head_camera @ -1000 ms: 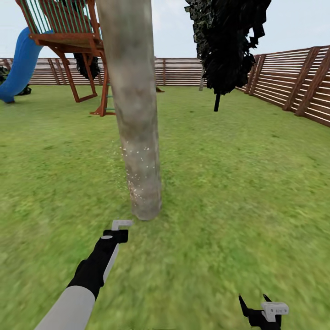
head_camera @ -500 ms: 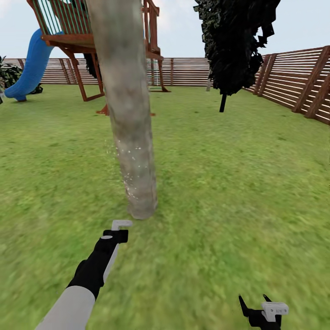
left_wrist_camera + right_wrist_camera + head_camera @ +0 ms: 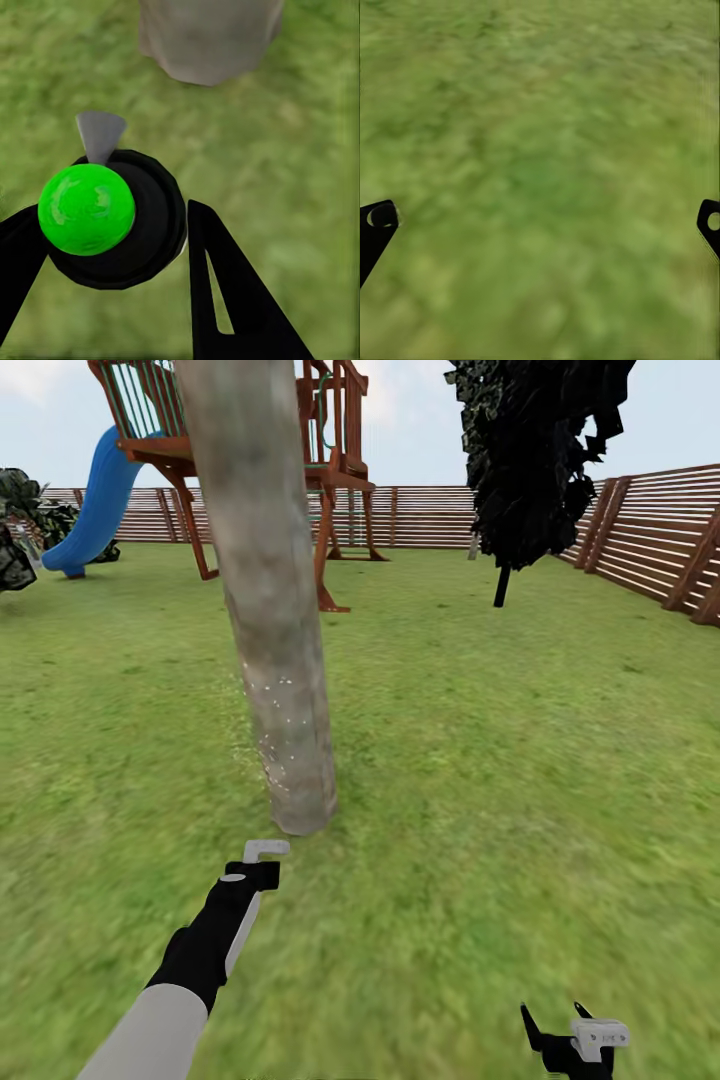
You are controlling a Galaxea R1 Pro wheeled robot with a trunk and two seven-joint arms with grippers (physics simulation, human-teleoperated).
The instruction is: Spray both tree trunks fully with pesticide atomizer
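Observation:
A thick beige-grey tree trunk (image 3: pixel 272 620) rises from the grass floor (image 3: pixel 480 760) just ahead of me. White specks of pesticide (image 3: pixel 275 735) dot its lower part. My left gripper (image 3: pixel 258 872) is stretched toward the trunk's base and is shut on the pesticide atomizer (image 3: pixel 265 850). In the left wrist view the atomizer (image 3: pixel 146 225) is a dark round bottle with a bright green dot and a grey nozzle, held between the black fingers (image 3: pixel 225 292). The nozzle points toward the tree trunk (image 3: pixel 206 37). My right gripper (image 3: pixel 565 1032) hangs low at the right. It (image 3: pixel 544 225) is open over bare grass.
A wooden play tower (image 3: pixel 250 450) with a blue slide (image 3: pixel 95 510) stands behind the trunk. A dark-leaved tree (image 3: pixel 545 450) on a thin stem stands at the back right. A brown slat fence (image 3: pixel 660 540) edges the lawn, and dark bushes (image 3: pixel 20 520) sit far left.
The whole head view has shifted: the play tower and far tree slid right and the trunk leans more to the left, so the camera moved. Both arms hold the same pose.

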